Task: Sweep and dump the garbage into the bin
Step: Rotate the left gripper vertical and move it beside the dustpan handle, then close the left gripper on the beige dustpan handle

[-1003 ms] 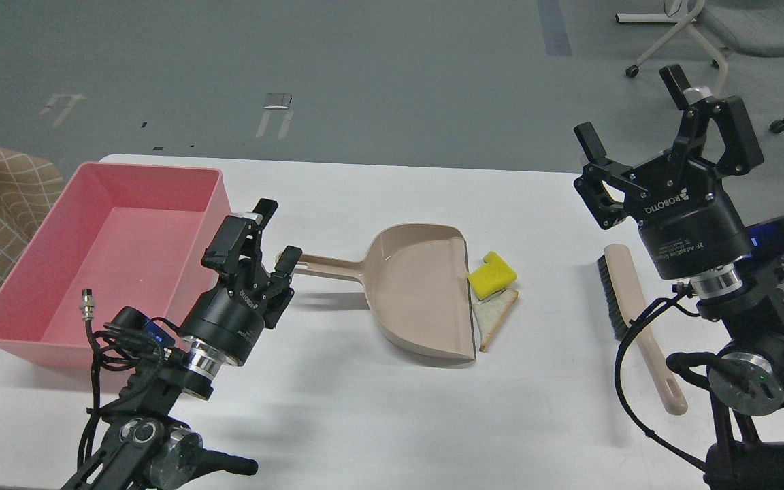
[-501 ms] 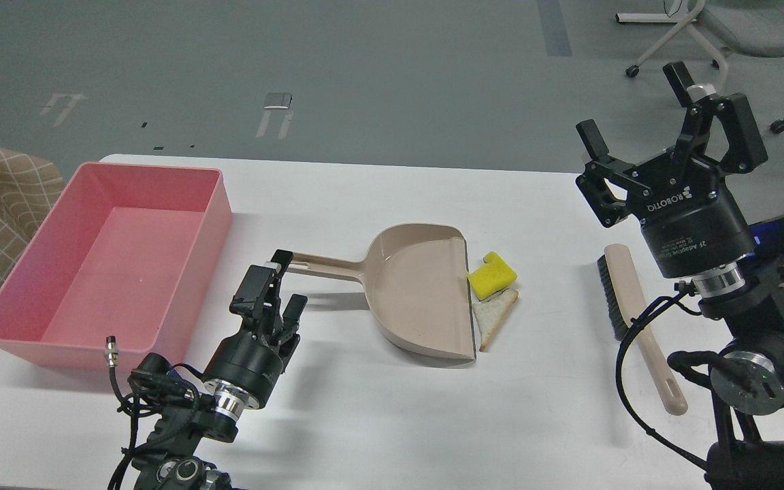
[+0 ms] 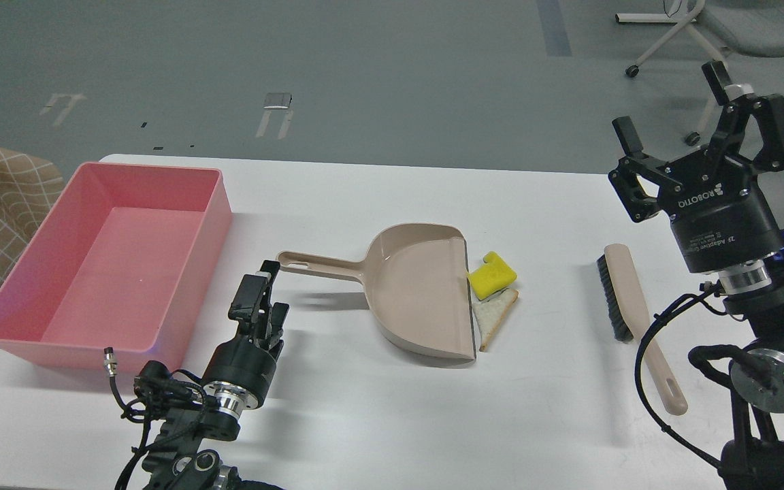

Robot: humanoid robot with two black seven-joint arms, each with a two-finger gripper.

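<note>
Left gripper (image 3: 261, 299) dropped near beige plastic dustpan's handle (image 3: 317, 264), fingers wide open, empty. Right gripper (image 3: 678, 129) apart. Yellow sponge block (image 3: 491, 274), bread slice (image 3: 493, 314) at pan lip; pink tub (image 3: 215, 204) left. Grip handle squarely.

"ROBOTIQ" is printed in white, upside down, on the black body of the right gripper (image 3: 684, 112). Below it, on the round base, a smaller white line is seen, of which only "2F Adaptive" can be made out. A small white mark on the left gripper (image 3: 264, 291) is too small to be read.
</note>
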